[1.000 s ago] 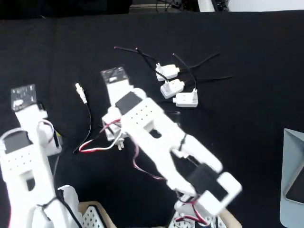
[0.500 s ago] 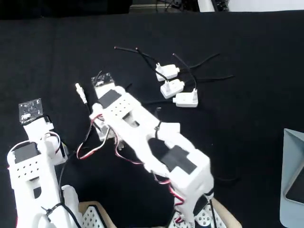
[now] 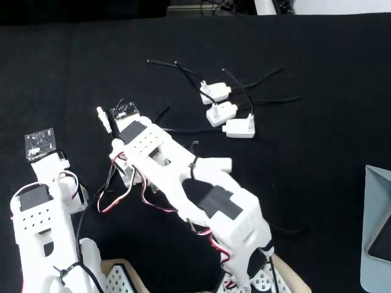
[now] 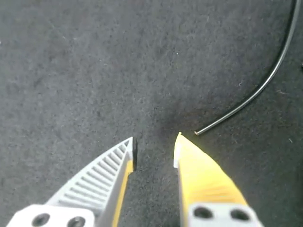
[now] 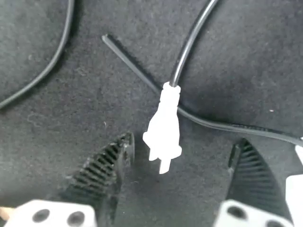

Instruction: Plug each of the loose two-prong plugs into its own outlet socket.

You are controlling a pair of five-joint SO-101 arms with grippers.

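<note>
**K:** Black cloth [image 3: 317,183] covers the table. Where's the loose plug?

**R:** White plug [image 5: 163,132] lies flat on the cloth between the fingers of the right gripper [image 5: 182,156]. Its prongs face the wrist camera. A black cord [image 5: 189,42] runs off the other end.

**K:** Claw state?

**R:** Right gripper is open, one finger each side of the plug, neither touching it. A thin wire [image 5: 132,64] crosses beneath the spot where cord meets plug body.

**K:** High view?

**R:** Plug sits left of the table's middle. Right arm [image 3: 160,149] lies across the cloth with its tip at the plug. The cord trails away from the arm bases.

**K:** Sockets?

**R:** Three white ones sit in a cluster, well apart from the plug, to its right: far socket [image 3: 215,93], middle socket [image 3: 221,113], near socket [image 3: 239,128]. Each has a black lead. Can't tell whether anything is seated in them.

**K:** Left side?

**R:** Left arm [image 3: 36,213] stands at the table's left edge. Left gripper [image 4: 155,149] hovers over the cloth, with a narrow gap between its tips and gripping nothing. One finger is grey, one yellow. A wire end [image 4: 199,132] lies just beside the yellow fingertip; contact can't be told.

**K:** Anything else?

**R:** Grey object [image 3: 371,207] at the right edge.
</note>
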